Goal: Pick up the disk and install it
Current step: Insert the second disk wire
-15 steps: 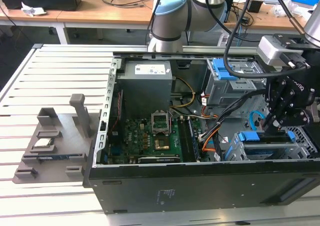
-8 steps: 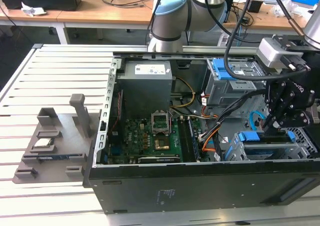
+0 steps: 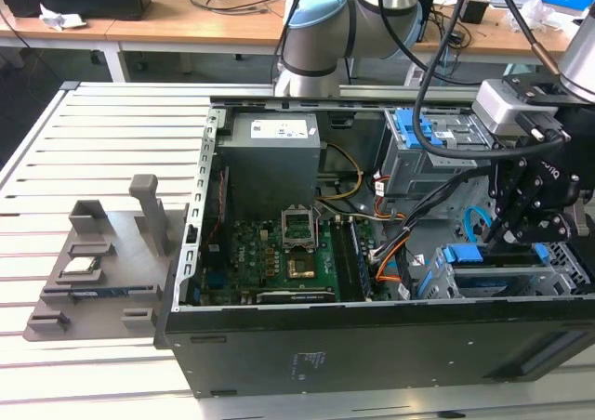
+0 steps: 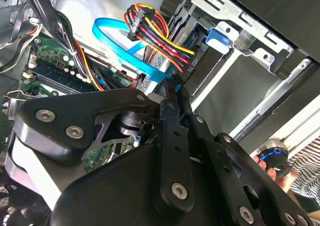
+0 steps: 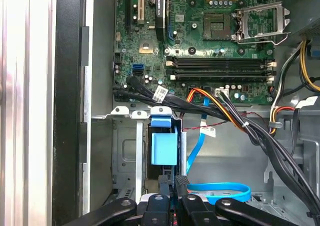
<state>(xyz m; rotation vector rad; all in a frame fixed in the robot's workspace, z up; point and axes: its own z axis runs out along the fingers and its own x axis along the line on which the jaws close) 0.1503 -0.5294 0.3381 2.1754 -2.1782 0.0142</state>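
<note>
The disk sits in the lower drive cage (image 3: 558, 281) at the case's front right. Its blue plastic rail end (image 5: 164, 148) shows in the cage slot, also seen from outside as the blue rail end (image 3: 462, 253). The silver body is hidden inside the cage. My gripper (image 5: 175, 182) hangs right behind that blue end, fingers pressed together with nothing between them. In the exterior view the gripper (image 3: 502, 239) is low over the cage, and in the second wrist view the shut fingers (image 4: 172, 98) point toward the cage wall.
The open case holds the motherboard (image 3: 288, 253), a grey power-supply box (image 3: 274, 155) and a second drive cage (image 3: 428, 150). A blue flat cable (image 5: 220, 190) and a bundle of coloured wires (image 4: 160, 36) lie close to the gripper. A grey fixture (image 3: 102, 253) stands on the table. A hand (image 4: 272, 172) is outside the case.
</note>
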